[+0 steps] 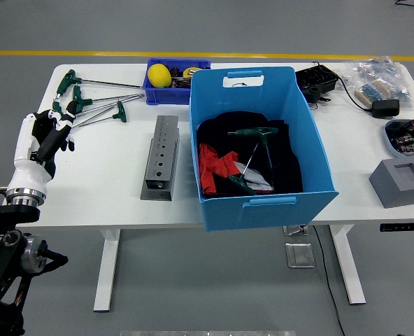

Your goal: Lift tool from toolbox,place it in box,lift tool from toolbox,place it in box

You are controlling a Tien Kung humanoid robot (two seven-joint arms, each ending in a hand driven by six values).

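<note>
Fingers point(61, 120) of the left hand point(45, 136) are closed at the far left of the white surface point(109, 189), holding nothing, their tips pointing toward the T-handle tools point(95, 105) and stopping just beside the nearest green handle; whether they touch it cannot be told. That hand, white-backed with black fingers, comes up from the lower left on a silver wrist.

Several T-handle tools with green grips lie loose on the surface at its far left, their shafts running to the right toward a small dark blue bin point(172, 82). That bin sits at the far edge and holds a yellow object point(159, 75) and other small items too cluttered to make out.

A grey metal holder point(160, 157) with a row of holes lies near the middle left of the surface. Just to its right stands the large light blue box point(261, 203), which overhangs the near edge. Inside it, on black and red cloth point(217, 164), lie two green-handled tools point(257, 150).

On the right are a black device point(316, 82), a bag of parts point(375, 80), a round tray point(407, 134) and a grey block point(401, 182).
</note>
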